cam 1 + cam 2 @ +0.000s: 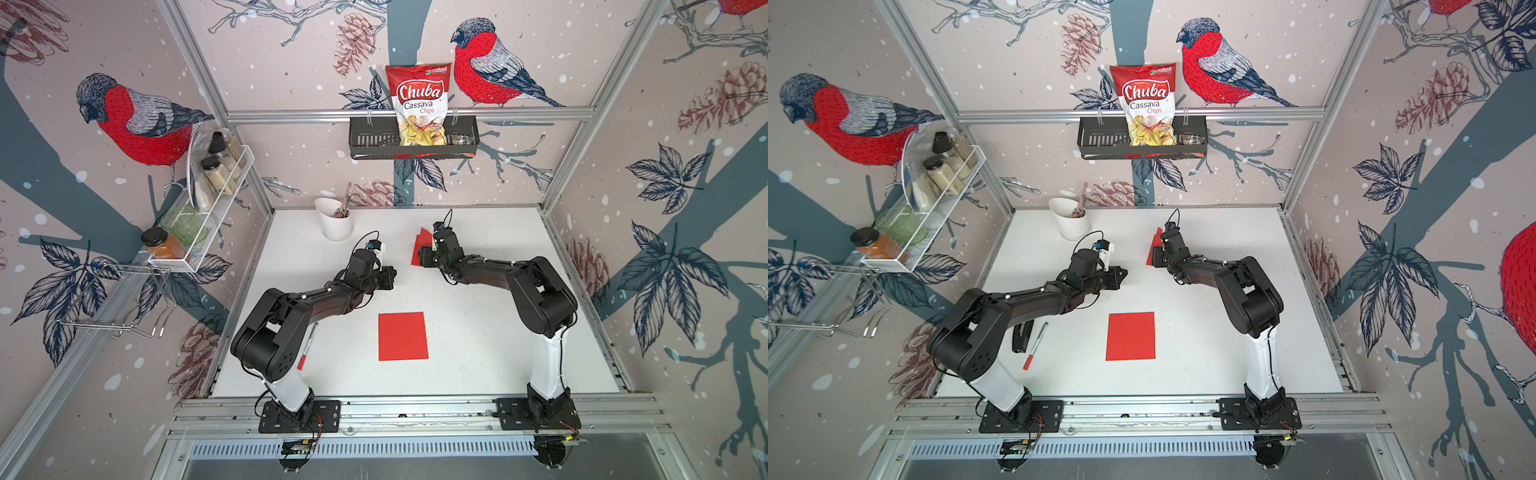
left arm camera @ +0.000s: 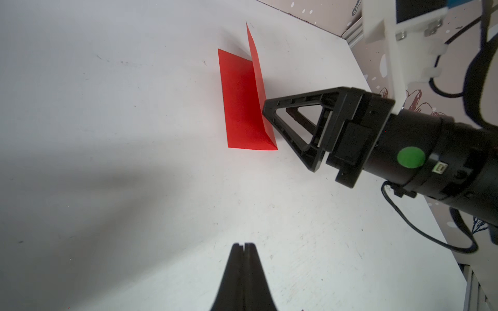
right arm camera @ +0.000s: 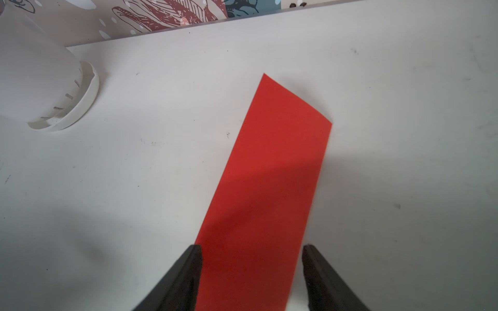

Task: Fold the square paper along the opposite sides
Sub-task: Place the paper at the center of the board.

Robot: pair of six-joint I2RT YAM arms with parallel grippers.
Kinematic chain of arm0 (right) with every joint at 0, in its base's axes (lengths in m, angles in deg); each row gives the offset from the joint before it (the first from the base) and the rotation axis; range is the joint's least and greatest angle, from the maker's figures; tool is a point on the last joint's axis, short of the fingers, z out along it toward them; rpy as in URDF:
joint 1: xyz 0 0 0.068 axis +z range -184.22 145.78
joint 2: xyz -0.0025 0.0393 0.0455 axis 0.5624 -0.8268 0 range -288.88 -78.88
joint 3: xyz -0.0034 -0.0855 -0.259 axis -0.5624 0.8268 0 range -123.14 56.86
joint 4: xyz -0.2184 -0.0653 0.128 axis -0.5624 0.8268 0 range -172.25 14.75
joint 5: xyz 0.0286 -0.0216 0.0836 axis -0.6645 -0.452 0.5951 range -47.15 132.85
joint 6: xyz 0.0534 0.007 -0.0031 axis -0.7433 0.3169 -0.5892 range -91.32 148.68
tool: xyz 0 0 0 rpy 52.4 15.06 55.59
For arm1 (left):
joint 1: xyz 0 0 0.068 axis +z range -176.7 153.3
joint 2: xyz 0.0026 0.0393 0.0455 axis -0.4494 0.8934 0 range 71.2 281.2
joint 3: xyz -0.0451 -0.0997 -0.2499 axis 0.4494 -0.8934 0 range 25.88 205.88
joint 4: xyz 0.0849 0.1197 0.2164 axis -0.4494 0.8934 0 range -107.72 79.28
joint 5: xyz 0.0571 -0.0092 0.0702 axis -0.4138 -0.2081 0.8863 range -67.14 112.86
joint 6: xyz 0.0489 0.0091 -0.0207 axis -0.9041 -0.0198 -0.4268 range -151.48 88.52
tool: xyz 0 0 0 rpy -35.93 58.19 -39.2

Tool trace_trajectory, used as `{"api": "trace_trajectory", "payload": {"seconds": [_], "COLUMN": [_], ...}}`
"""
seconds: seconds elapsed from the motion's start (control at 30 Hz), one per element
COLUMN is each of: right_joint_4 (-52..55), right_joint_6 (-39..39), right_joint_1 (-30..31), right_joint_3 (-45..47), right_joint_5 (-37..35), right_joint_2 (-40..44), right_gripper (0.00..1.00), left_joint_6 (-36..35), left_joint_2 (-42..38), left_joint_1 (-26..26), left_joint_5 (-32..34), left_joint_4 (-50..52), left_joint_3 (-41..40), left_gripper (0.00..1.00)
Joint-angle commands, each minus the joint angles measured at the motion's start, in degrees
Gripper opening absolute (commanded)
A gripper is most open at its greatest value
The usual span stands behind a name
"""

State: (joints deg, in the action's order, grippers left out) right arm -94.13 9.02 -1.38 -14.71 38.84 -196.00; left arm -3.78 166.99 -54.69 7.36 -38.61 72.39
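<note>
Lying on the far part of the tabletop, close under the right arm's wrist, the folded red paper is recorded as doubled over into a narrow strip. In the left wrist view its lower half is seen flat on the surface, while the upper flap stands up from the crease. The fold is therefore not closed.

The right fingers are found set apart, one on each side of the strip's near end, and nothing is seen clamped between them. The left fingers are found pressed together and empty. They are pointed toward the paper but kept well apart from it.

A second, flat red sheet is noted nearer the arms' bases, unfolded and touched by neither arm. A white cup is noted near the back wall and a marker beside the left arm. Both are clear of the work.

The step in hand is judged to be the finishing of the fold: the halves are brought over, but the crease is not set. For the next move, the raised flap would need to be pressed down onto the lower half with edges matched. The crease would then need to be flattened along its length, with the strip kept from sliding.
</note>
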Motion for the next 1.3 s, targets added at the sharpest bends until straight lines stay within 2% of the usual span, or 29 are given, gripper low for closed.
{"api": "trace_trajectory", "payload": {"seconds": [0.0, 0.1, 0.27, 0.53, 0.6, 0.7, 0.77, 0.9, 1.07, 1.17, 1.27], "right_joint_4": [2.01, 2.30, 2.48, 0.12, -2.13, -5.76, -10.86, -16.83, -20.43, -21.93, -22.16], "right_joint_6": [1.18, 2.03, 2.81, -0.90, -2.54, -1.12, 0.98, -0.90, -3.65, -6.69, -8.25], "right_joint_1": [0.03, 0.02, -0.45, -1.18, -3.00, -5.03, -5.53, -7.93, -9.35, -12.16, -13.55], "right_joint_3": [-1.30, -2.16, -3.04, -0.26, 1.80, 4.96, 8.45, 11.73, 15.63, 15.87, 14.14], "right_joint_5": [-0.14, -0.84, -0.80, 1.78, 4.51, 4.83, 3.17, 6.52, 8.73, 12.27, 14.54], "right_joint_2": [0.29, 1.27, 4.15, 6.63, 7.20, 8.09, 9.03, 8.56, 8.96, 7.70, 5.94], "right_gripper": [0.64, 0.65, 0.67, 0.67, 0.55, 0.27, 0.17, 0.10, 0.06, 0.00, 0.00], "left_joint_6": [0.42, 0.42, 0.09, -0.52, -1.37, -4.01, -4.91, -7.05, -9.05, -9.86, -10.51], "left_joint_2": [-0.72, -1.78, -4.39, -4.16, -2.35, 3.43, 7.69, 15.23, 23.63, 28.70, 32.82], "left_joint_1": [0.13, 0.13, 0.12, -0.64, -1.41, -3.69, -4.95, -7.05, -7.93, -8.32, -8.31], "left_joint_5": [-0.76, -0.62, 0.12, 0.02, -0.67, -1.18, -1.36, 2.28, 1.75, 2.16, 3.06], "left_joint_4": [-1.62, -0.96, 1.41, 3.36, 4.13, 7.71, 9.50, 14.38, 19.38, 21.48, 24.16], "left_joint_3": [0.16, 0.11, -0.09, 1.43, 4.99, 14.64, 20.30, 30.19, 41.12, 46.35, 50.68], "left_gripper": [0.00, 0.01, 0.07, 0.10, 0.11, 0.09, 0.06, 0.06, 0.06, 0.01, 0.00]}}
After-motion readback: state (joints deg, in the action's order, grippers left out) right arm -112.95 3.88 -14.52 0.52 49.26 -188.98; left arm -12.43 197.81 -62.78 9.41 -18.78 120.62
